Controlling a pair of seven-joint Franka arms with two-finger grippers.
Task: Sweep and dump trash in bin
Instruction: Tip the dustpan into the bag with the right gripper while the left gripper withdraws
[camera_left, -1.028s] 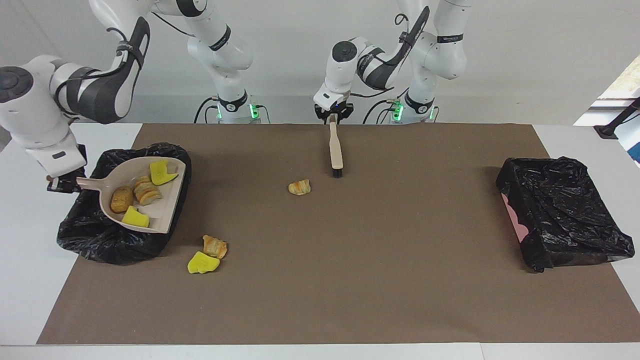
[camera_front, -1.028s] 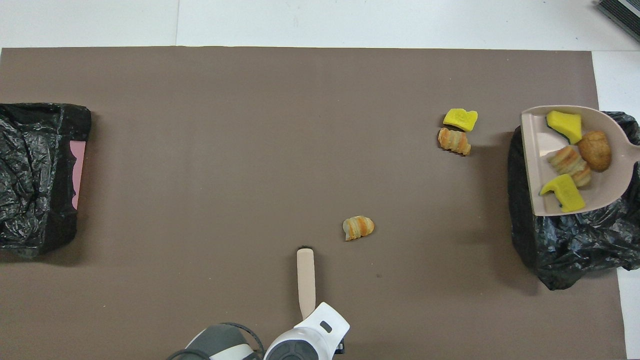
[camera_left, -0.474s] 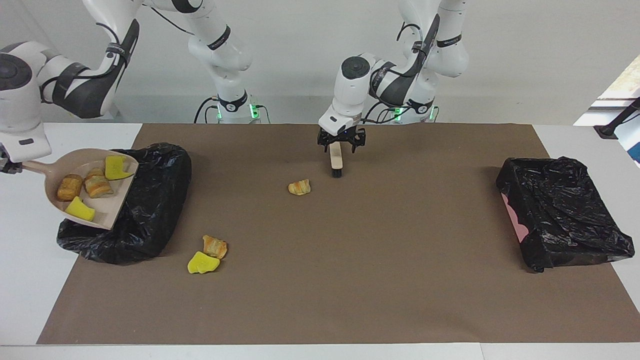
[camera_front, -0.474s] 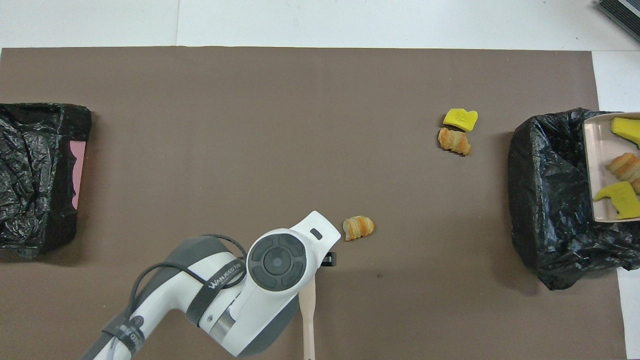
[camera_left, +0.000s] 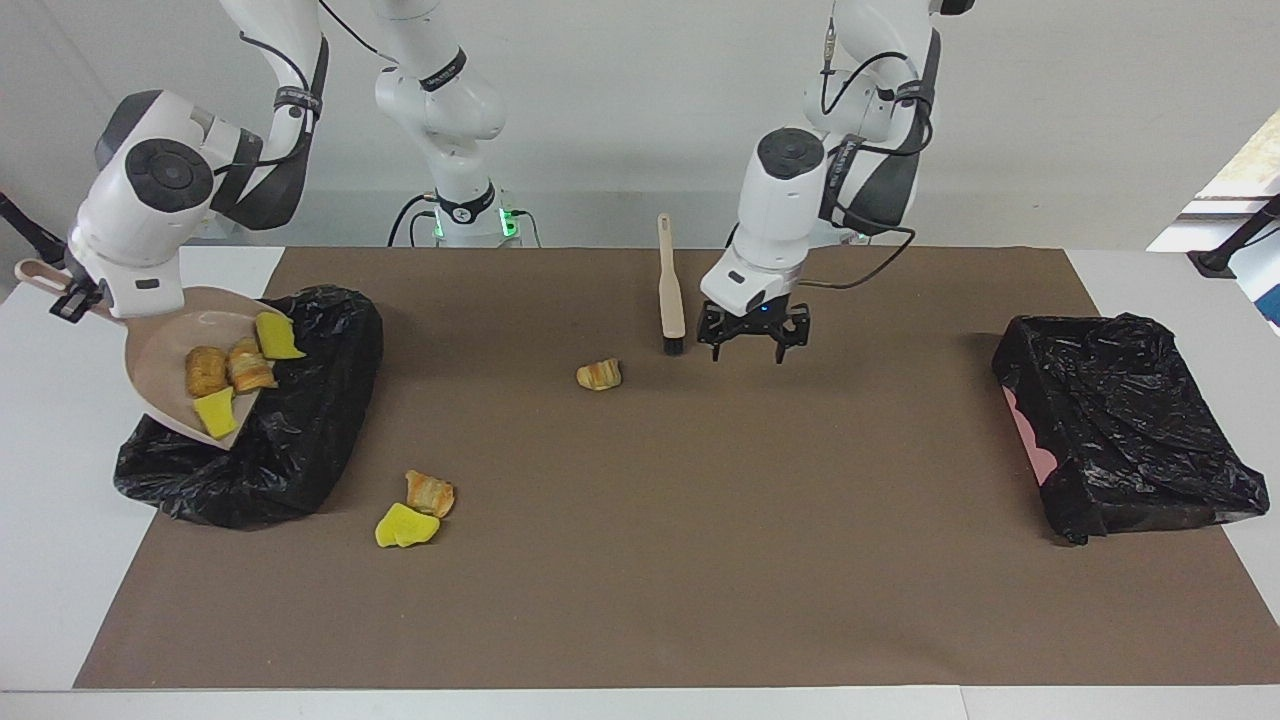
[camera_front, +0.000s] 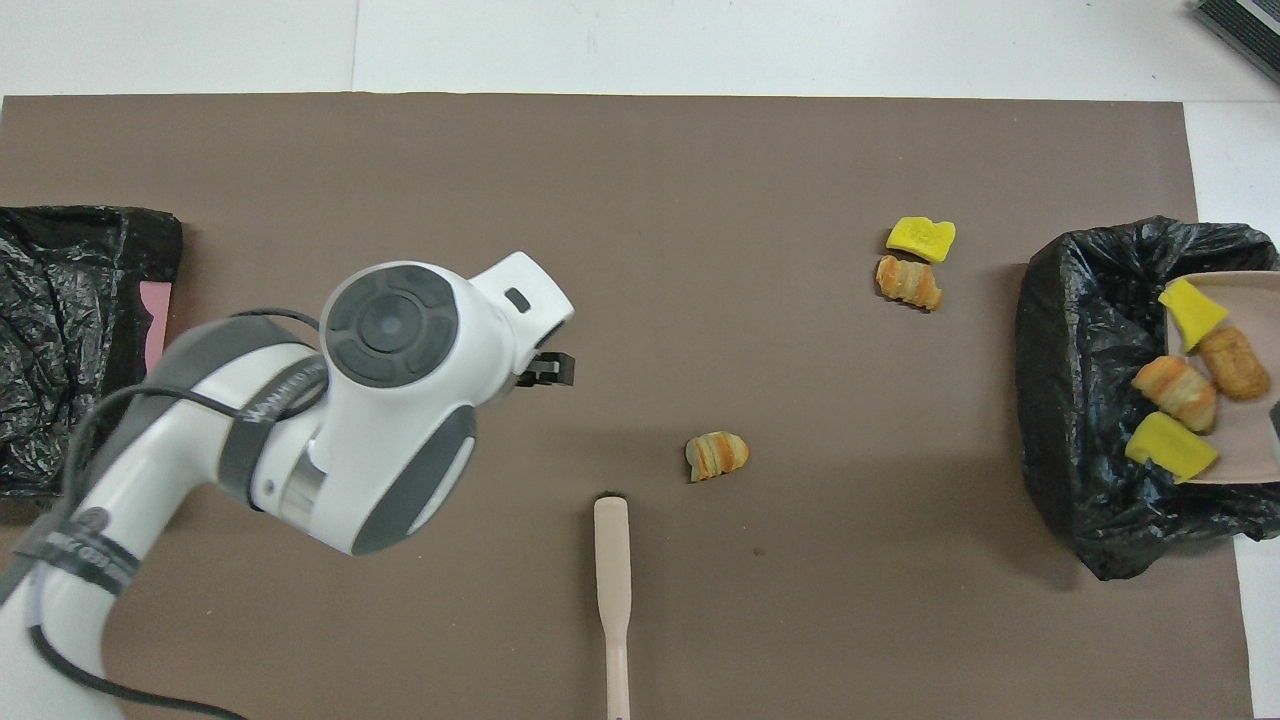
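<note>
dustpan: tilted over the bin (camera_left: 250, 440) at the right arm's end of the table, its lip down toward the bag; the dustpan (camera_left: 165, 350) is carried by its handle in the shut right gripper (camera_left: 68, 297)
in the dustpan: four pieces of trash (camera_left: 232, 370), two yellow and two bread-like, lying at the lower lip
on the mat: a bread roll (camera_left: 599, 375) mid-table; another roll (camera_left: 430, 492) touching a yellow chunk (camera_left: 405, 526) just beside the bin
brush: the brush (camera_left: 669, 297) lies flat, long axis pointing away from the robots, bristles nearest the mid-table roll
left gripper: the left gripper (camera_left: 752, 335) is wide open, empty, over the mat beside the brush
second bin: the second bin (camera_left: 1120, 420) at the left arm's end, no trash visible in it
</note>
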